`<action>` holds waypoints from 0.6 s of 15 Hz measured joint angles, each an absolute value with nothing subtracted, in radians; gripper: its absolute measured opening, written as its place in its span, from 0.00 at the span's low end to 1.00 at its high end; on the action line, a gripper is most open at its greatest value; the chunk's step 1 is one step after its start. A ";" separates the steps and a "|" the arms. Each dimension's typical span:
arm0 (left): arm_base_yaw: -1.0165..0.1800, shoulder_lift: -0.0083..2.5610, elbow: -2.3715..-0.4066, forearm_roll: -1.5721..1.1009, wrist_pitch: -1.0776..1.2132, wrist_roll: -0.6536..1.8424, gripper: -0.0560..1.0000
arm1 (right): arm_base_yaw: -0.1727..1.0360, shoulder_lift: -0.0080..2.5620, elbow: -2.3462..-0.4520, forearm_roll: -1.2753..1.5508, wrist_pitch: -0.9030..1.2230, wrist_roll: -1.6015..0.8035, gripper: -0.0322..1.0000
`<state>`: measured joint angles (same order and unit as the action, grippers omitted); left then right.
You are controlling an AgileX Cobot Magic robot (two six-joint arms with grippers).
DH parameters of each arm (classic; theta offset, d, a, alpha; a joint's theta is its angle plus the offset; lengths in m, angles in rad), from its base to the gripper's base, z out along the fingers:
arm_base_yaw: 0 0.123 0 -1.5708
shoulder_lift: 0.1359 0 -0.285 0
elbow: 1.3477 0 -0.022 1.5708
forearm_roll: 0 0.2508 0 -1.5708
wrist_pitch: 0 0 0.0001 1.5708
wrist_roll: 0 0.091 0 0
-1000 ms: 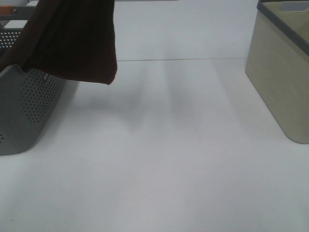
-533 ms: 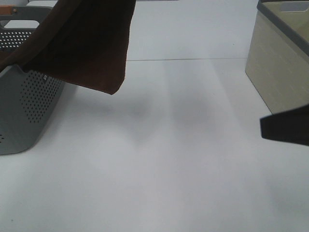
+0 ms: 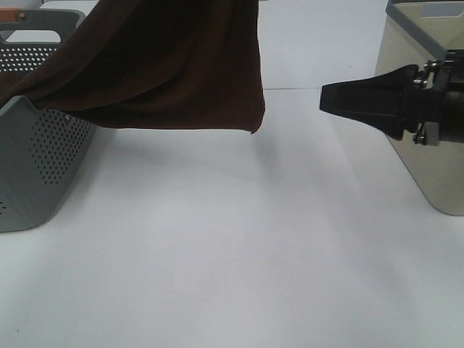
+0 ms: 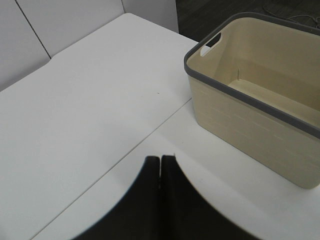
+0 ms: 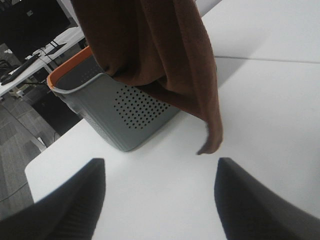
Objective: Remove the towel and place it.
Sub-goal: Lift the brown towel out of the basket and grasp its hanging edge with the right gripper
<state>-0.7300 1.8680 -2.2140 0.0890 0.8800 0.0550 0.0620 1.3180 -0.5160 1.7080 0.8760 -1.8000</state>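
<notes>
towel (image 3: pixel 167 65) is up in the air on the left side of the table (image 3: pixel 232 254), a broad dark-brown sheet. its top edge runs out of the high view. its left end sags down to the rim of the grey perforated basket (image 3: pixel 43 145) and meets it there. the rest hangs in folds beside the basket wall, ending in a free lower corner out over the bare table, with a soft shadow under it.

left gripper (image 4: pixel 161 161) – clenched, fingers pressed flat together with only a thin seam between. the towel hangs from up on its side, but the pinch point itself does not show in any view. its camera looks across to the beige bin (image 3: pixel 435 174) with the grey rim, which stands at the table's right edge.

right gripper (image 3: pixel 326 98) – released, jaws spread wide with nothing between them. it reaches in from the right in front of the bin, tips pointing at the towel's free corner and well apart from the cloth. through its own camera that corner hangs ahead, between the two fingers.
</notes>
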 joint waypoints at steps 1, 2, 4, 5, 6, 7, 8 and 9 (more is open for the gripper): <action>-0.730 1.868 -2.214 0.086 0.876 0.052 0.05 | 0.122 1.351 -0.518 1.724 0.827 -1.886 0.62; -0.730 1.868 -2.214 0.085 0.876 0.052 0.05 | 0.177 1.384 -0.532 1.725 0.757 -1.952 0.62; -0.730 1.868 -2.214 0.078 0.876 0.051 0.05 | 0.251 1.463 -0.591 1.726 0.618 -1.999 0.62; -0.730 1.868 -2.214 0.075 0.876 0.052 0.05 | 0.261 1.499 -0.633 1.727 0.596 -2.000 0.62; -0.730 1.868 -2.214 0.070 0.876 0.052 0.05 | 0.264 1.533 -0.672 1.729 0.584 -2.000 0.63; -0.730 1.868 -2.214 0.068 0.876 0.052 0.05 | 0.264 1.551 -0.693 1.732 0.577 -2.000 0.64; -0.730 1.868 -2.214 0.067 0.875 0.052 0.05 | 0.264 1.586 -0.725 1.734 0.564 -1.999 0.66; -0.730 1.868 -2.214 0.066 0.874 0.052 0.05 | 0.264 1.617 -0.756 1.736 0.559 -1.998 0.67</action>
<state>-0.7300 1.8680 -2.2140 0.0660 0.8740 0.0520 0.2640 1.6170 -0.7560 1.7360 0.5590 -1.9980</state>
